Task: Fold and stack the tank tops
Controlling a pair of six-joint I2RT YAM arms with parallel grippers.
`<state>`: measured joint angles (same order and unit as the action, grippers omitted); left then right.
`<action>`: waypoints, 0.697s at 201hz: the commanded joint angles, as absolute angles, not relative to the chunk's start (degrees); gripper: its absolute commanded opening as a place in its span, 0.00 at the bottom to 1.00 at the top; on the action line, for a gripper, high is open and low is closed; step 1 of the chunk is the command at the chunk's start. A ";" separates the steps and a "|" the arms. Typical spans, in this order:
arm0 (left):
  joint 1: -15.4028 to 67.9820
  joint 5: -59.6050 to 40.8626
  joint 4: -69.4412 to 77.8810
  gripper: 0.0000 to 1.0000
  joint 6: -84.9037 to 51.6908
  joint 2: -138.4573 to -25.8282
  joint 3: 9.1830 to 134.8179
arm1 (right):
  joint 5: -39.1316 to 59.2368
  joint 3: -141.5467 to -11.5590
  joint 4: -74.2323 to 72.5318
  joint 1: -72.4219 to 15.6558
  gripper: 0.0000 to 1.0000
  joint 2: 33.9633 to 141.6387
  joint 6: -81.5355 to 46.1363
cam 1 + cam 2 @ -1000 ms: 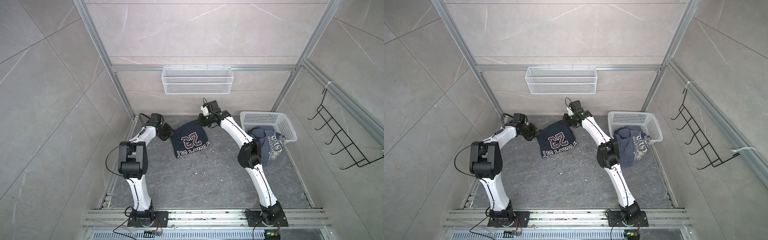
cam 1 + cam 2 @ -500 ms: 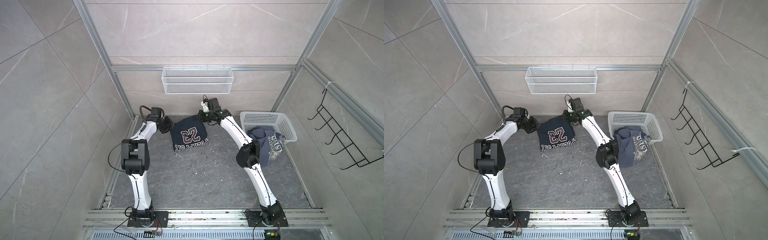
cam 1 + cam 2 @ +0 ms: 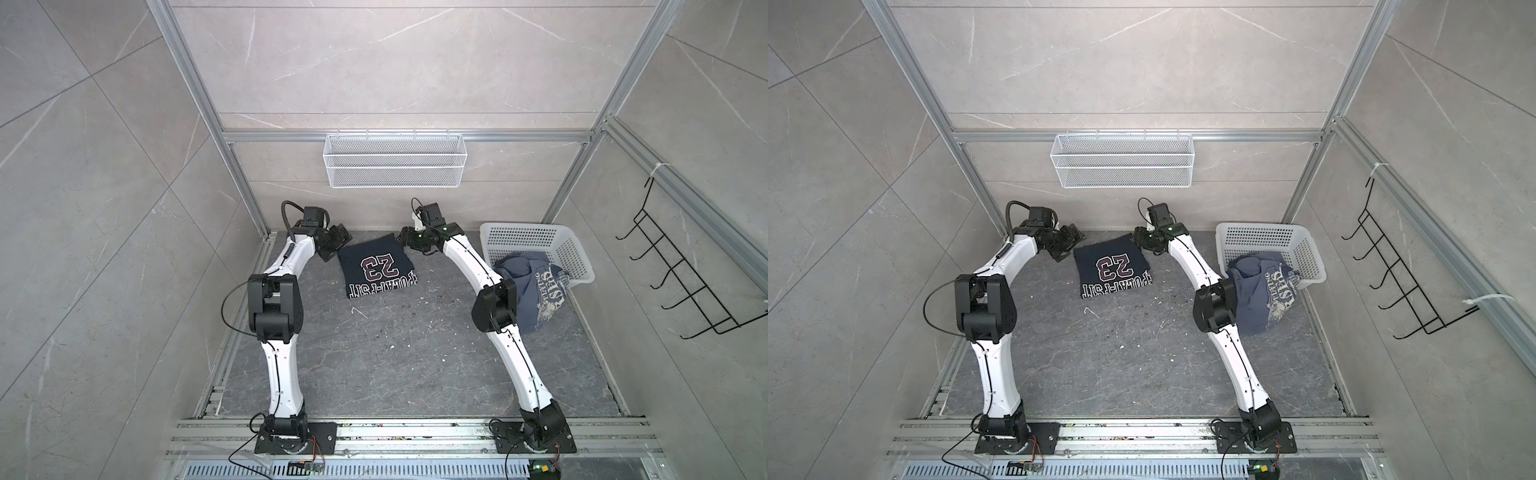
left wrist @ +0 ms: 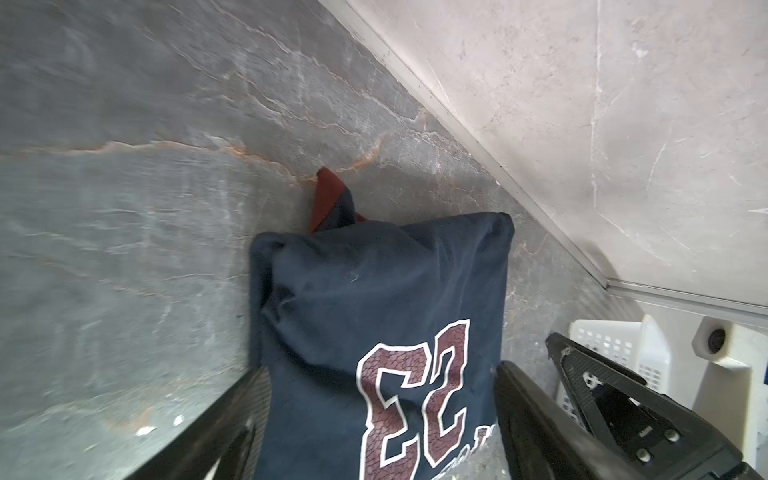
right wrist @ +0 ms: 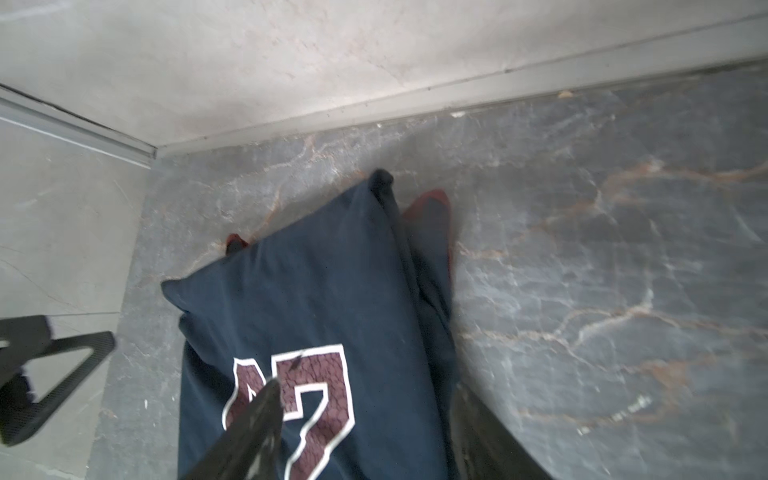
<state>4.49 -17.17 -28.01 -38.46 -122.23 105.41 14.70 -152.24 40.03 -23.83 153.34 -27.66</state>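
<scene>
A navy tank top with a maroon "23" lies folded flat near the back wall in both top views. My left gripper stands open at its far left corner. In the left wrist view the gripper is above the cloth, with nothing between its fingers. My right gripper is open at the far right corner, and in the right wrist view the gripper hangs over the cloth. A slate-blue tank top hangs over the basket's front edge, partly behind my right arm.
The white perforated basket stands at the back right. A white wire shelf hangs on the back wall just above both grippers. A black hook rack is on the right wall. The back wall's base runs close behind the navy top.
Both grippers carried the navy top's far edge toward the back wall, then opened and let go. The top now lies flat.
</scene>
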 commanded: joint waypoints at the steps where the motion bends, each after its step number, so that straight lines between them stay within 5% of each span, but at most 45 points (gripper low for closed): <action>1: 4.48 -13.26 -27.95 0.86 -35.68 -119.18 101.76 | 13.80 -149.69 37.76 -24.28 0.66 150.71 -25.66; 70: 4.54 -16.86 -27.54 0.92 -34.05 -128.00 105.25 | 15.27 -154.28 41.71 -24.49 0.67 158.05 -25.66; 140: 6.34 -21.01 -23.53 0.72 -35.06 -128.79 101.31 | 17.75 -146.56 43.04 -26.69 0.63 156.59 -24.51</action>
